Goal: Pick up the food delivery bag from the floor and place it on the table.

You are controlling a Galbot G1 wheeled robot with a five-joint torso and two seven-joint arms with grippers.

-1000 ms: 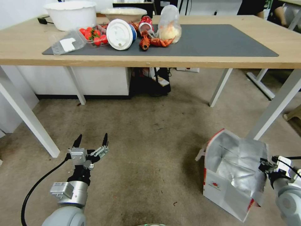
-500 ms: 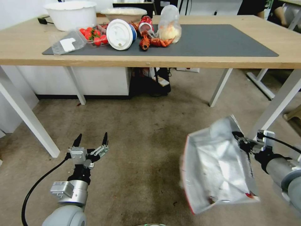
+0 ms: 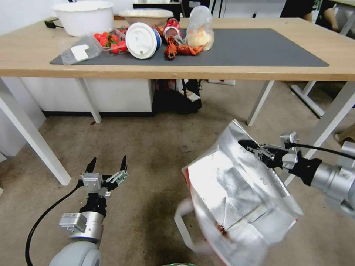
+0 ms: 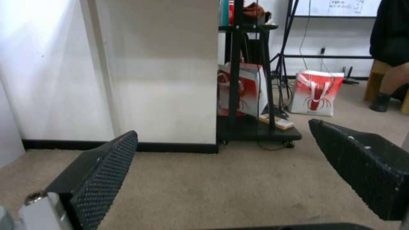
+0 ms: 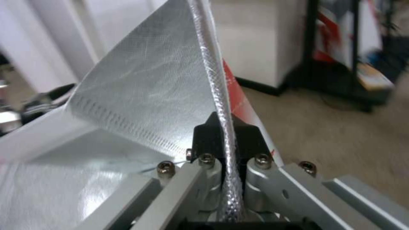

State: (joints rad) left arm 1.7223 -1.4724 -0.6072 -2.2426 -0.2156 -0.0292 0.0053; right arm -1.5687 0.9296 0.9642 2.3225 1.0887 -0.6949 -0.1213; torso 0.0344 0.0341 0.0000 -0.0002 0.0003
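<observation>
The food delivery bag point(image 3: 236, 199) hangs tilted in the air above the floor point(image 3: 155, 155), its silver foil lining facing me and a white strap handle dangling at its lower left. My right gripper point(image 3: 247, 146) is shut on the bag's upper rim; in the right wrist view the foil edge point(image 5: 213, 80) runs between the closed black fingertips point(image 5: 204, 135). My left gripper point(image 3: 107, 166) hovers low over the floor at the lower left, open and empty, its two black pads point(image 4: 102, 172) wide apart. The table point(image 3: 29, 55) with its dark grey mat point(image 3: 259, 48) stands ahead.
Bowls point(image 3: 83, 16), a tomato box point(image 3: 111, 41), a white-lidded cup point(image 3: 142, 40), crayfish and a clear food bag point(image 3: 199, 29) crowd the mat's left end. White table legs point(image 3: 33, 138) stand either side. A black cart point(image 4: 251, 127) with red-white bags sits beneath.
My right gripper has lifted the bag off the floor and swung it up and to the left, tilting it so the foil lining faces me. The left arm has stayed still.
</observation>
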